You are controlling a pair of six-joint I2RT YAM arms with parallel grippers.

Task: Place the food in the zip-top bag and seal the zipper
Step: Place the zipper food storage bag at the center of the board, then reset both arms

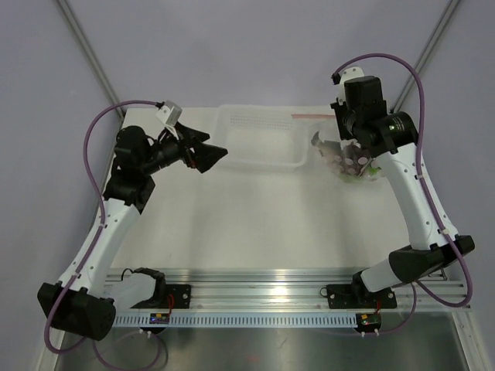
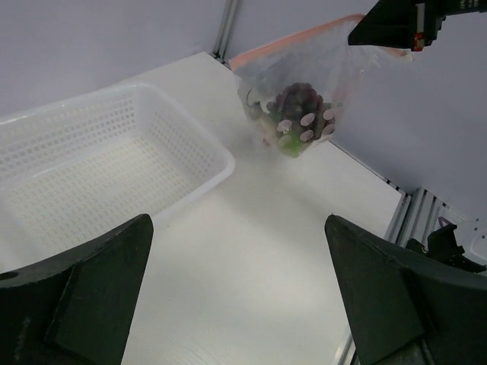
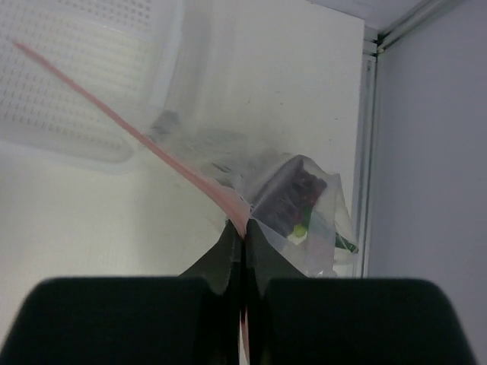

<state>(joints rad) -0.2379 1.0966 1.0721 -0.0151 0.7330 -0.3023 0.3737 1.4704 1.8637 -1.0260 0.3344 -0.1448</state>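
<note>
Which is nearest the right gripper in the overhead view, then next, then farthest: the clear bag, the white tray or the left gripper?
1. zip-top bag: pinched at its pink zipper by the shut right gripper, far right.
2. white tray: left of it, at the back.
3. left gripper: open, by the tray's left end.

The zip-top bag [image 2: 298,67] is crinkly clear plastic, the tray [image 2: 185,143] perforated white plastic.
</note>
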